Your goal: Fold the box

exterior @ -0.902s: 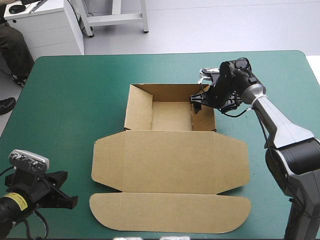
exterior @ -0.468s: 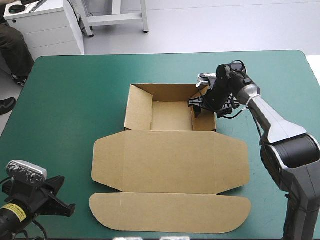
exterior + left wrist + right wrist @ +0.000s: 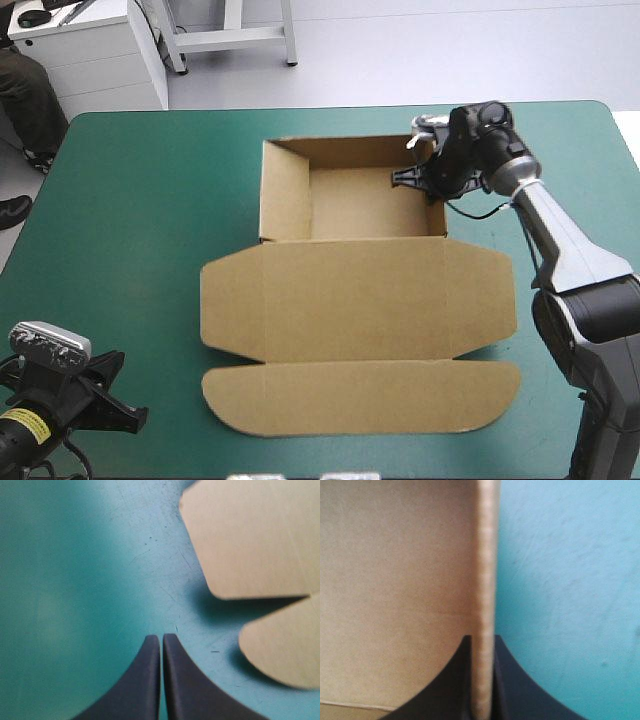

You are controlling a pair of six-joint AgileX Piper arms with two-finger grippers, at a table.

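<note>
Right gripper (image 3: pixel 481 641) is clamped edge-on over the right wall of the box (image 3: pixel 360 300), one black finger inside and one outside, to move the tray. It sits centre frame: matte brown board, walls raised, lid flat, flaps rounded. Left gripper (image 3: pixel 161 639), fingers together and empty, hovers lower left over the teal-green cover (image 3: pixel 130 200).

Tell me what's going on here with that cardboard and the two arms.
The robot is partway through folding the brown box, which sits as an open tray with its lid lying flat toward the table's near edge. The right claw is shut on the tray's right wall, toward its far end. The left claw is shut, holding nothing, over the teal-green cover beside the lid's rounded corners.
</note>
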